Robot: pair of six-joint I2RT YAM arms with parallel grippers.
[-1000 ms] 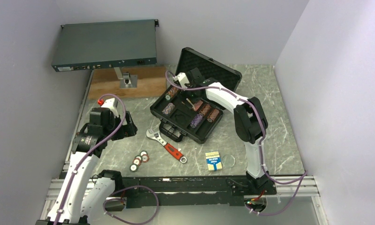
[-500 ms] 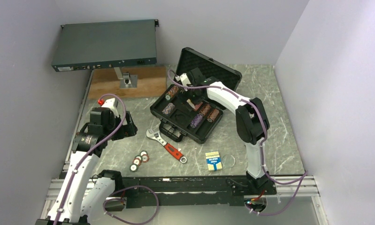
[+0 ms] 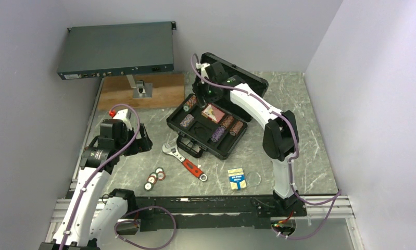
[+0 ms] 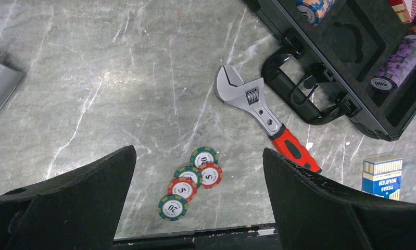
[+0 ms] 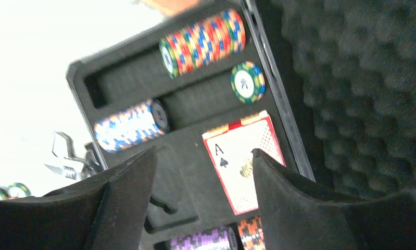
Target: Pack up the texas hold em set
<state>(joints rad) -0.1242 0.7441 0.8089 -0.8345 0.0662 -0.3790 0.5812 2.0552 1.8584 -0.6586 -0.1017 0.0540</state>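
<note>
Spreading out beneath both sets of jaws, the grey marbled bench (image 3: 310, 120) carried everything. Far beyond the left jaws and well apart from them, a flat dark-grey rack box (image 3: 117, 49) sat raised above a wooden board (image 3: 143, 92). The black case (image 3: 216, 151) lay open directly under the right jaws, with its foam-lined lid (image 3: 250, 78) propped up just behind them and its handle (image 3: 190, 147) on the side facing the left jaws.

The right jaws hung over the far end of the case, spread wide and holding nothing. Their two black fingers (image 5: 117, 208) framed the slots below. The left jaws hovered over bare bench, likewise wide apart and empty, their fingers (image 4: 65, 203) at either side of the wrist view.

Between the left jaws and the case lay a red-handled wrench (image 3: 185, 160), its head close to the handle. A red card deck (image 5: 244, 161) sat in the case straight beneath the right jaws, its top showing an ace of spades. A blue card deck (image 3: 237, 178) rested on the bench outside the case, well away from both sets of jaws.

Rows of striped chips (image 5: 203, 44) lay in several slots around the red card deck, and one green chip (image 5: 247, 82) stood alone in the slot beside it. Five loose chips (image 4: 190, 182) clustered on the bench just below the gap of the left jaws.
</note>
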